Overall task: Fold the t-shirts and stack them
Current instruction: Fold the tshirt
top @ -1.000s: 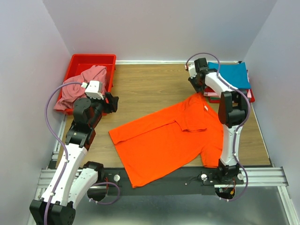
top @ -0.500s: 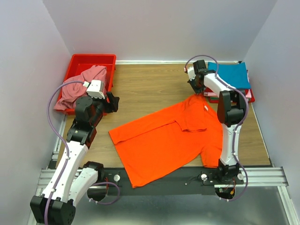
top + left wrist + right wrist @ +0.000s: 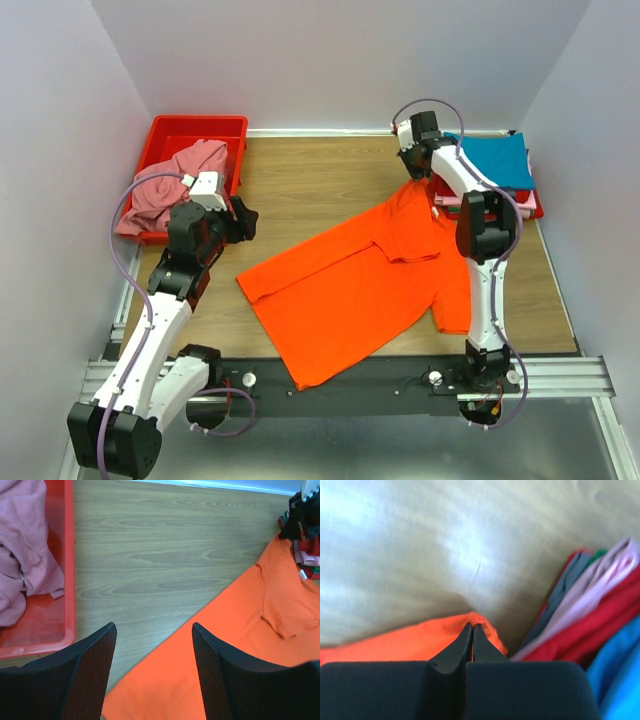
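Apparently the right gripper [image 3: 472,626] pinches the far edge of the orange t-shirt [image 3: 365,290] to pull it flat; the left gripper [image 3: 152,628], spread wide, hovers near its left corner.

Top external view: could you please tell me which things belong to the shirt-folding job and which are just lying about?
Job: orange t-shirt; pink t-shirt; teal t-shirt atop the folded stack; right gripper, pinching the orange one's edge.
Lying about: red bin; wooden table.

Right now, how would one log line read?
right pincer: shut on orange t-shirt | left pincer: open, holding nothing | folded stack: far right
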Action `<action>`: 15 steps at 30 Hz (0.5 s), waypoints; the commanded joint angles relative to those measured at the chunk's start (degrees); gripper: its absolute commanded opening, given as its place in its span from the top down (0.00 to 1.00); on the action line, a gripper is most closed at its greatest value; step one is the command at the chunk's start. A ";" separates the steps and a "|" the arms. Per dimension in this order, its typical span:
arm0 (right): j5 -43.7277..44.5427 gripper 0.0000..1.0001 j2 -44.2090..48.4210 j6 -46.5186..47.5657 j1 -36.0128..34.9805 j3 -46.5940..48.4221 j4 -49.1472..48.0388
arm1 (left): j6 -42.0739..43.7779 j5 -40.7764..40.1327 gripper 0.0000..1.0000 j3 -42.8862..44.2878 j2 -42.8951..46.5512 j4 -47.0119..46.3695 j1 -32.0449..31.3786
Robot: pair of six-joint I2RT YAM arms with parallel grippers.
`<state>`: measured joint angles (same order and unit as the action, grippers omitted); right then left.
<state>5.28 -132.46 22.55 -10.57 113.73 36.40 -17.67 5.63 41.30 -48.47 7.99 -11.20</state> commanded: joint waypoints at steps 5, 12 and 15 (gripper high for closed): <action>1.04 0.97 -9.55 -0.22 -0.15 12.10 -2.21 | -2.98 -0.27 0.31 -1.04 -0.22 1.06 0.22; 5.87 0.89 -14.22 0.22 -0.16 19.94 -4.94 | -6.14 1.40 0.32 -2.45 -1.36 0.71 0.22; 6.85 0.68 -14.40 0.31 -0.16 22.67 -5.73 | -6.50 0.53 0.32 -2.10 -1.63 1.33 0.13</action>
<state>8.43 -146.21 22.61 -10.57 132.14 34.30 -22.48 5.82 39.46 -49.69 9.02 -11.20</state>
